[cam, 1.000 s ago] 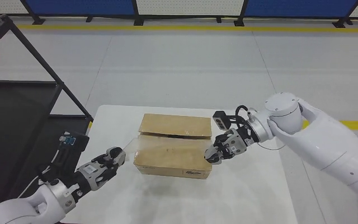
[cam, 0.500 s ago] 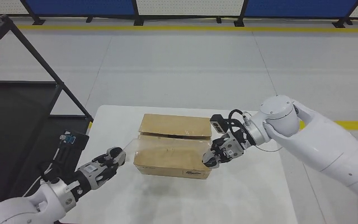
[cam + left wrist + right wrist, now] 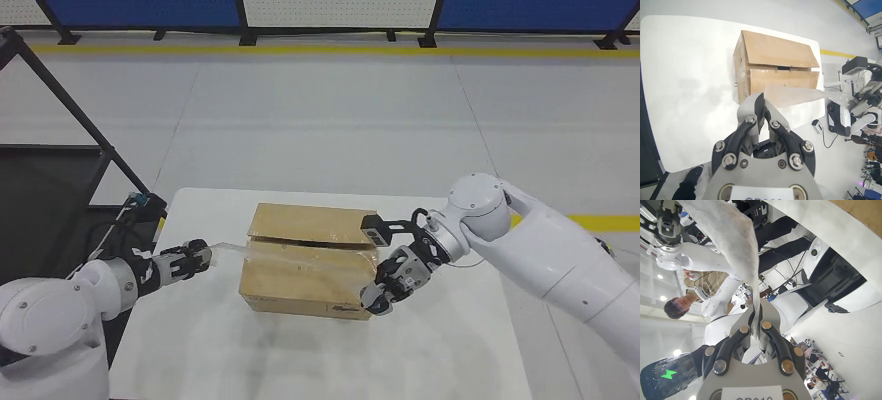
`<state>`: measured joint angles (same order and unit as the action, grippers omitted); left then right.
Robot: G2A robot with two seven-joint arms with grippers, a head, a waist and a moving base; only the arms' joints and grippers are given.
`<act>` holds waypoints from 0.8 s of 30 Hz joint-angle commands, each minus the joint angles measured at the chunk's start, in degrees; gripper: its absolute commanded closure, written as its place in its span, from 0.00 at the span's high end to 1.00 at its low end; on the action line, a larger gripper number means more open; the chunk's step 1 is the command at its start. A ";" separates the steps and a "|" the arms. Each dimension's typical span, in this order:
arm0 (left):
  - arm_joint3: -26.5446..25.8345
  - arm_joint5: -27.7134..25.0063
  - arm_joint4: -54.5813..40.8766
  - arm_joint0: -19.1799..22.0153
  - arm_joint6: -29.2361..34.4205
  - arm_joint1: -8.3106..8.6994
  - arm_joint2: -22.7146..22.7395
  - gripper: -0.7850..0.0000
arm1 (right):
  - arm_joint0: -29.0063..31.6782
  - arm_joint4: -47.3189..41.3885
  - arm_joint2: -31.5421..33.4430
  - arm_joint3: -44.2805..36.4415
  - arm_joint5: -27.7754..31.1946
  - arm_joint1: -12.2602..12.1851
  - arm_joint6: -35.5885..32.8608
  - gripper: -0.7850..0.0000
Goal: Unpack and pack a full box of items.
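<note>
A brown cardboard box (image 3: 310, 250) stands mid-table, its two top flaps lying nearly closed with a dark gap between them. A thin white translucent sheet (image 3: 232, 248) stretches across the box's near flap from one gripper to the other. My left gripper (image 3: 200, 257) is off the box's left end, shut on one end of the sheet (image 3: 797, 93). My right gripper (image 3: 378, 292) sits at the box's front right corner, shut on the other end of the sheet (image 3: 738, 234). The left wrist view shows the left gripper (image 3: 763, 102), the box (image 3: 776, 62) and the right gripper (image 3: 857, 105) beyond.
The white table (image 3: 200, 340) has bare room in front of the box and on both sides. A black metal frame (image 3: 60, 200) stands just off the table's left edge. Grey floor lies behind.
The left gripper has moved toward the table's far side, pulling the sheet taut. The right gripper has stayed at the box's front right corner.
</note>
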<state>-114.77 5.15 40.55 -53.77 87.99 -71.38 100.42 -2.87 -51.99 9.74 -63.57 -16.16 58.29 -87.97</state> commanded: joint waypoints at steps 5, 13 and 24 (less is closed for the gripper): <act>1.30 -0.36 -1.23 1.67 0.01 2.65 -2.63 0.00 | -0.53 -0.27 0.00 3.99 -0.16 1.85 -0.03 0.00; 1.30 -0.36 -1.23 1.67 0.01 2.65 -2.63 0.00 | -0.53 -0.27 0.00 3.99 -0.16 1.85 -0.03 0.00; 10.48 5.72 -2.13 5.67 0.01 4.00 -6.37 0.00 | -0.47 0.76 2.28 8.34 -1.69 4.42 1.54 0.00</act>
<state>-105.73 10.26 38.18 -48.78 88.07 -67.72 94.80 -3.12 -51.50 12.25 -56.41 -17.81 62.20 -86.09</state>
